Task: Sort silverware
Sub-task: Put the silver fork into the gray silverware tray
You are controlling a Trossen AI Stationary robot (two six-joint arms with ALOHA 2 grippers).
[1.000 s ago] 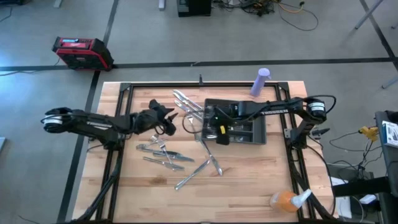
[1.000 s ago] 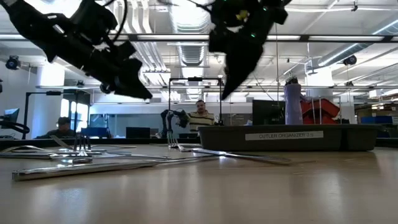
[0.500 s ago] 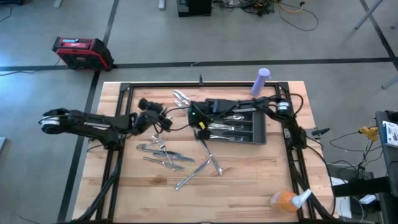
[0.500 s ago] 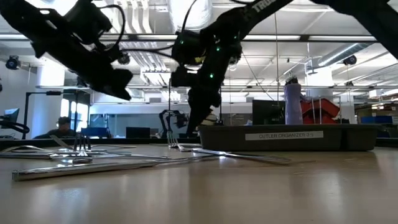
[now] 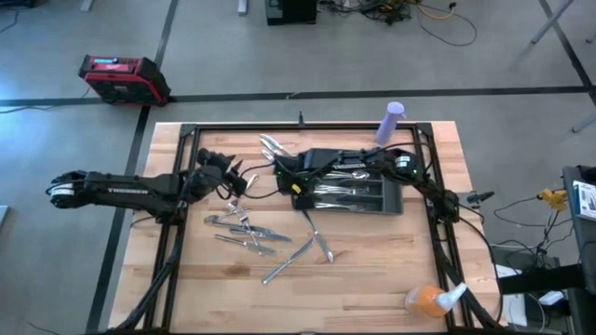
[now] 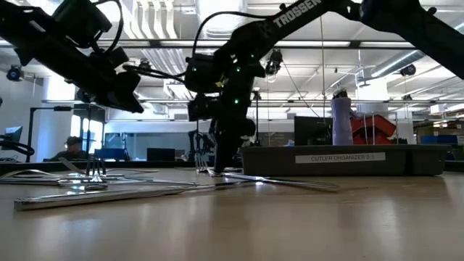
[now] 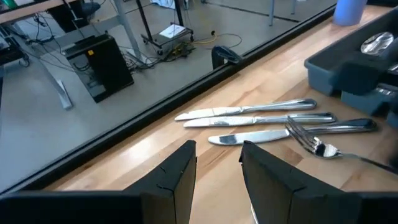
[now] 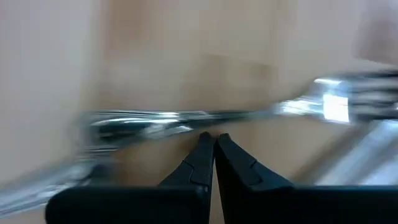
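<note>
Shiny silverware scattered flat across the table: loose cluster at nine o'clock, crossed pieces fanning toward six. Three knives lying side by side near the twelve o'clock edge, a fork just beside them. More pieces resting inside the tray, centre-right.
</note>
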